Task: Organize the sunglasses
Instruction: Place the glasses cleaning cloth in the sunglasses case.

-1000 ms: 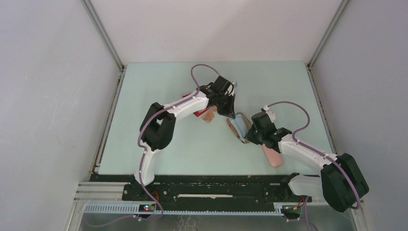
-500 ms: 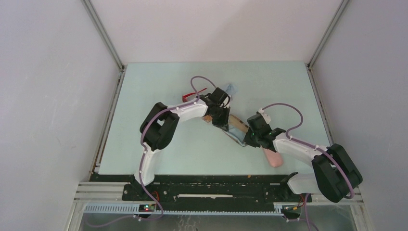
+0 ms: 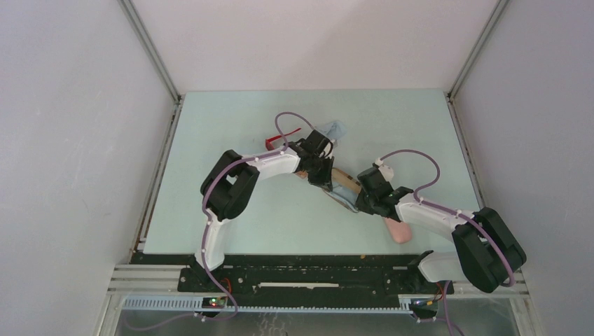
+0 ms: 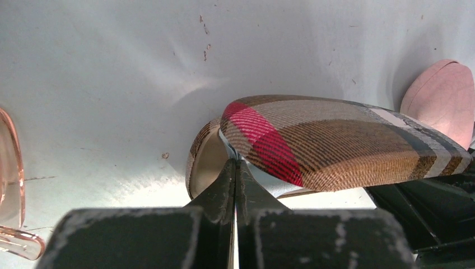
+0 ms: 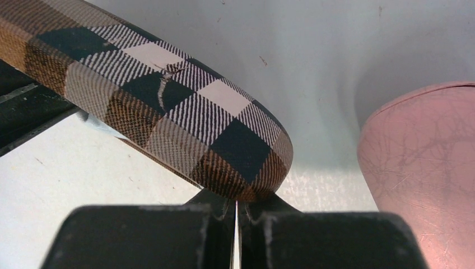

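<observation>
So the red sunglasses point(image 3: 281, 138) are lying loose on the table point(image 3: 231, 203) behind the left arm, and the orange-tinted pair point(image 4: 8, 174) is out in the open too, just off to the side of the left gripper point(image 4: 236, 174). Neither pair is in a case, so I'd say the sorting has barely got going. Both arms are busy with the plaid case point(image 4: 336, 143) between them. It sits ajar with its cream lining showing and something pale under the lid, can't tell what. The left fingers are pressed together right at the case's gap. The right gripper point(image 5: 236, 210) is also squeezed closed, tucked under the other end. The pink case point(image 5: 420, 168) sits nearby, closed.
</observation>
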`<action>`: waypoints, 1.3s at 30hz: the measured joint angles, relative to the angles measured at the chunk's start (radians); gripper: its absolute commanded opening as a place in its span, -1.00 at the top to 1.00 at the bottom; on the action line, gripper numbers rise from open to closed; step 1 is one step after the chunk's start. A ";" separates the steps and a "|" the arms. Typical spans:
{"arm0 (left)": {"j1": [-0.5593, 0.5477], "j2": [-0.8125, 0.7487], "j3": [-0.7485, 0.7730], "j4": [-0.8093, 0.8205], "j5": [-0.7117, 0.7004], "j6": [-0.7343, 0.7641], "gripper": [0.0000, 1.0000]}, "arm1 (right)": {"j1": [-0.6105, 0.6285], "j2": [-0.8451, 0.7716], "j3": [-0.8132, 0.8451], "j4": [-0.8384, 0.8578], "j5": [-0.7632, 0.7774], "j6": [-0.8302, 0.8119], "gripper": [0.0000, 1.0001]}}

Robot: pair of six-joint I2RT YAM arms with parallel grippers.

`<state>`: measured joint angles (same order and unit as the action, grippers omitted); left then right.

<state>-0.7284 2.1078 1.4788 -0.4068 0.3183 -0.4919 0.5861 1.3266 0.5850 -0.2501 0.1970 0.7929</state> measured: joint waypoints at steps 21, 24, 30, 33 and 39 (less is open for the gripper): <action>-0.003 -0.050 -0.043 0.109 0.021 0.059 1.00 | 0.053 0.050 0.000 0.056 0.069 -0.003 1.00; -0.006 -0.051 -0.043 0.108 0.028 0.078 1.00 | 0.055 0.051 0.000 0.057 0.072 -0.003 1.00; -0.011 -0.051 -0.043 0.108 0.016 0.092 1.00 | 0.058 0.052 0.000 0.057 0.080 -0.002 1.00; -0.011 -0.051 -0.043 0.108 -0.008 0.100 1.00 | 0.059 0.052 0.000 0.057 0.083 -0.002 1.00; -0.011 -0.051 -0.043 0.113 -0.069 0.109 1.00 | 0.066 0.052 0.000 0.056 0.091 0.000 1.00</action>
<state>-0.7395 2.0571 1.4361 -0.2935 0.2493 -0.3832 0.6518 1.3785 0.5854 -0.1940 0.2882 0.7933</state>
